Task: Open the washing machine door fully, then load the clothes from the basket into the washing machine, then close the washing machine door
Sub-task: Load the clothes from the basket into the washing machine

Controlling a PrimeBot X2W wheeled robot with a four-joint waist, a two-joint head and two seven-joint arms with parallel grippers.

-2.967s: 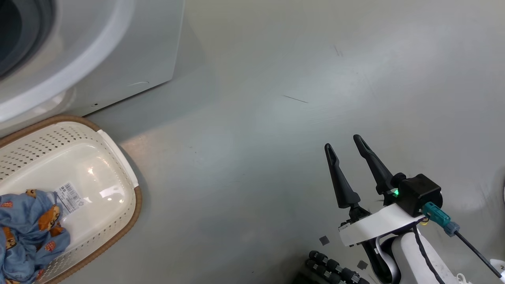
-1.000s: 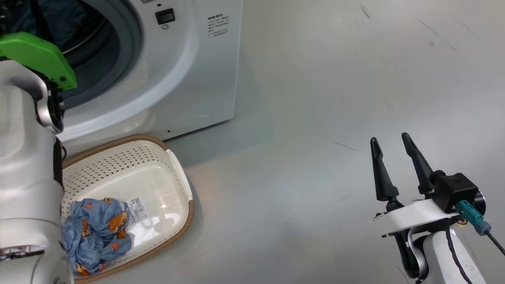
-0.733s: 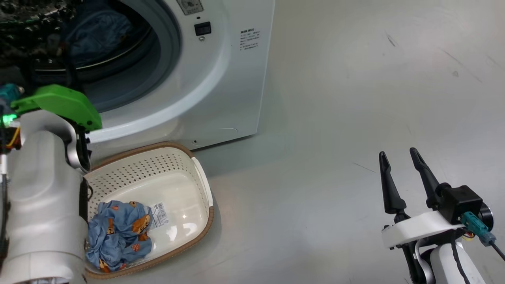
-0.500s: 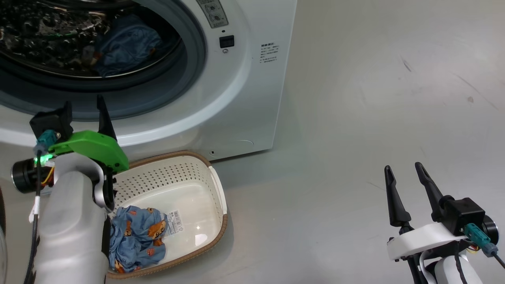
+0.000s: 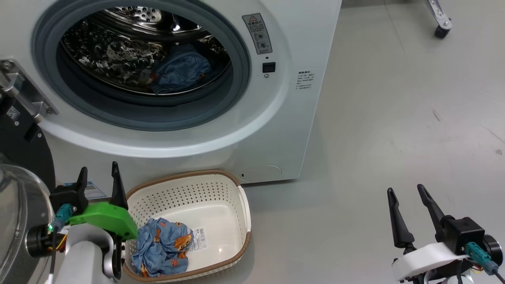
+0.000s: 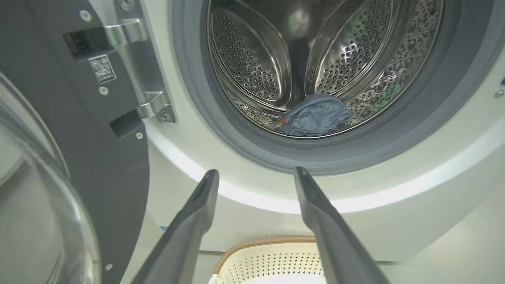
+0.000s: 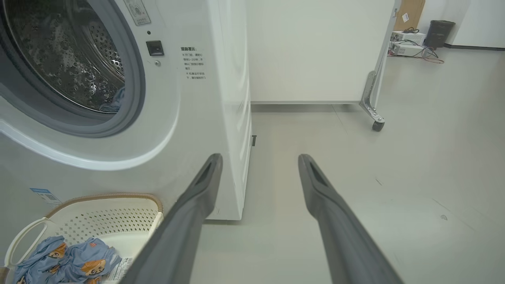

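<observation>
Head view: the camera has lifted since half a second ago (the whole drum mouth shows now). The washing machine door [image 5: 19,144] is swung open at the left. One blue garment [image 5: 179,73] lies in the drum [image 5: 106,55] of the washing machine [image 5: 276,130]. The clothes [image 5: 161,252] sit in the basket [image 5: 236,189] just before it. The left tool [image 5: 98,169] stands beside the basket, fingers parted, empty.

Left wrist view: the garment lies low in the drum.

Right wrist view: the right tool [image 7: 260,157] is parted over the floor [image 7: 414,165], holding nothing.

No wording reads clearly. On the washer [image 5: 276,130] front, upper centre, a warning-triangle label [image 5: 256,33] and small Chinese print [image 7: 193,63]; on the door [image 6: 79,130], upper left, a QR sticker [image 6: 101,68]; in the basket [image 5: 177,193], a barcode sticker [image 5: 196,238].
</observation>
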